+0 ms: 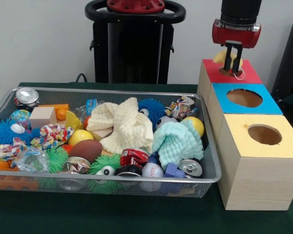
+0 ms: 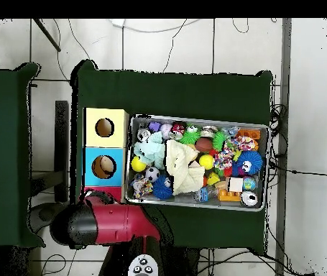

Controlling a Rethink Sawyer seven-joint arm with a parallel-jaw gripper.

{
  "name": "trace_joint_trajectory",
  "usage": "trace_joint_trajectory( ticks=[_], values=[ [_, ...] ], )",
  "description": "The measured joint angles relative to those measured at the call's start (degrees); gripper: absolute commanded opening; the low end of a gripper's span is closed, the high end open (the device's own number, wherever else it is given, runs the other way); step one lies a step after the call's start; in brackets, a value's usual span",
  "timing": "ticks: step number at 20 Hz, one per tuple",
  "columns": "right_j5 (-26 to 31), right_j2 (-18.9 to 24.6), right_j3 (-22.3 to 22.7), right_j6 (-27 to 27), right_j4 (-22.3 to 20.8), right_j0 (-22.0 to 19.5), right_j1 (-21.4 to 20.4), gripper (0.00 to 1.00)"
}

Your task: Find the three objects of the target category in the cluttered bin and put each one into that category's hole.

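Bin of silver wire mesh, heaped with knit cloths, dented cans, spiky balls; gripper narrow above red-topped wooden box; yellow object between its fingers.

Three boxes stand in a row beside the bin.

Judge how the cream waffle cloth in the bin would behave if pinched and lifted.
The cream cloth lies crumpled and draped over its neighbours, so it is probably floppy and light. Lifted, it would likely sag and might drag the toy football or other nearby toys along.
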Motion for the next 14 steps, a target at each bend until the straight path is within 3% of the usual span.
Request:
trace_joint_trajectory(
  ticks=[14],
  values=[
    [-6.7, -1.2, 0.9, 0.1, 4.4, 2.4, 2.9, 0.00]
  ],
)
